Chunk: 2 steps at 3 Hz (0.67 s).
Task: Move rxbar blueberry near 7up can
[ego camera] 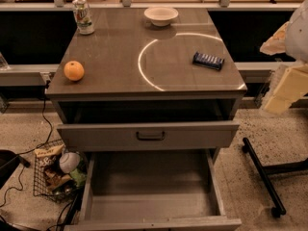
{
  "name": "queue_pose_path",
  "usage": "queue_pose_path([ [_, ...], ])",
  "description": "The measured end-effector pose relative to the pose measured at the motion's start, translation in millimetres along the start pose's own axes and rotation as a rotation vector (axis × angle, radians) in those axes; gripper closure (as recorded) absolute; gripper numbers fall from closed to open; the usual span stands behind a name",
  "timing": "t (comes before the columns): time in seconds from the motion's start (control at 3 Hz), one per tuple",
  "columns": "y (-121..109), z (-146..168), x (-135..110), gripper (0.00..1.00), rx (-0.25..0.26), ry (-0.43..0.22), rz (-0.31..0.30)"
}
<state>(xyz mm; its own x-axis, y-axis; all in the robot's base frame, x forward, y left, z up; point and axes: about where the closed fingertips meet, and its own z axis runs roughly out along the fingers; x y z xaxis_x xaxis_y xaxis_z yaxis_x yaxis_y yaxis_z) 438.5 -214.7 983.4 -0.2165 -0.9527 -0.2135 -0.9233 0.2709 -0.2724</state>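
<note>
The snack bar (208, 60) lies flat on the cabinet top (110, 57), its long axis running roughly left to right. The gripper (285, 88) hangs right of the bar, beyond the cabinet's edge; whether it is open or closed I cannot tell, and it seems to hold nothing. The can (83, 16) stands well left of the bar, further back.

The arm (299, 29) comes in at the right edge of the view, pale and bulky, angled down and to the left. Its cream-coloured hand (283, 91) hangs in the air just off the right side of the worktop (120, 47), touching nothing.
</note>
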Motion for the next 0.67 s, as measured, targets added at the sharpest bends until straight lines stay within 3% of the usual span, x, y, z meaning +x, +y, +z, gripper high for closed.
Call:
queue_pose_path([
  [0.33,0.0,0.0,0.0,0.16,0.000,0.000,0.000],
  [0.67,-0.4,-1.9,-1.0,0.03,0.008,-0.002,-0.001],
])
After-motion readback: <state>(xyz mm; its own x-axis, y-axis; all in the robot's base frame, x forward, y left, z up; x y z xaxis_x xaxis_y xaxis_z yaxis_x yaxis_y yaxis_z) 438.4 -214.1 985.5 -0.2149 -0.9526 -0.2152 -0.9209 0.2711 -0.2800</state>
